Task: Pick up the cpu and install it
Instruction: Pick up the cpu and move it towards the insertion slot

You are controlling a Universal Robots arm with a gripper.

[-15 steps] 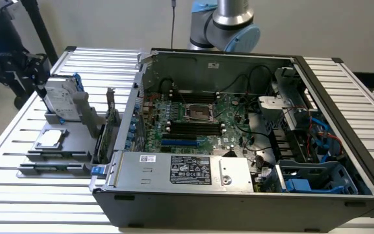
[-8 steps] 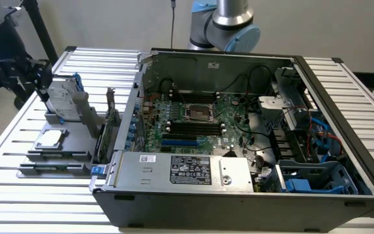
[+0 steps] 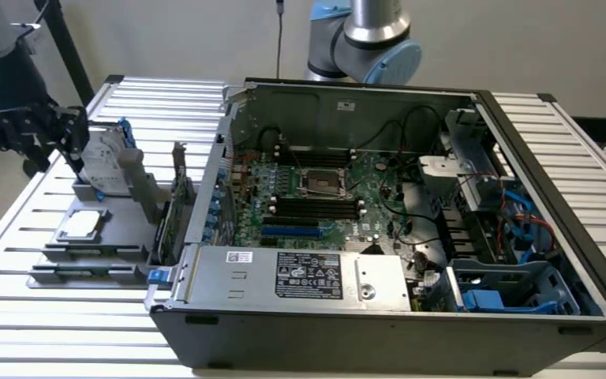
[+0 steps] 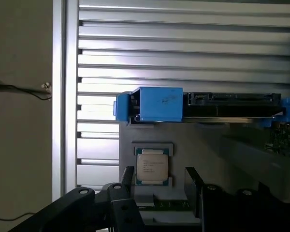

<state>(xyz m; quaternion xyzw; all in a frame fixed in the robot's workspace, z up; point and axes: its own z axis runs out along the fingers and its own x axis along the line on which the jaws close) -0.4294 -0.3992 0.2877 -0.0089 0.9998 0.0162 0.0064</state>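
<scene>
The cpu, a small square chip with a silver top, lies flat in a recess of the grey holder tray; in the exterior view the cpu is on the tray's left part. My gripper hovers above it, open, with one dark finger on each side of the chip and nothing between them. In the exterior view the gripper hangs at the far left, above the tray. The empty cpu socket sits mid-motherboard inside the open computer case.
A silver hard drive in a blue frame stands upright just beyond the cpu, also seen as the hard drive behind the tray. A card stands between tray and case. The slatted metal table surrounds everything.
</scene>
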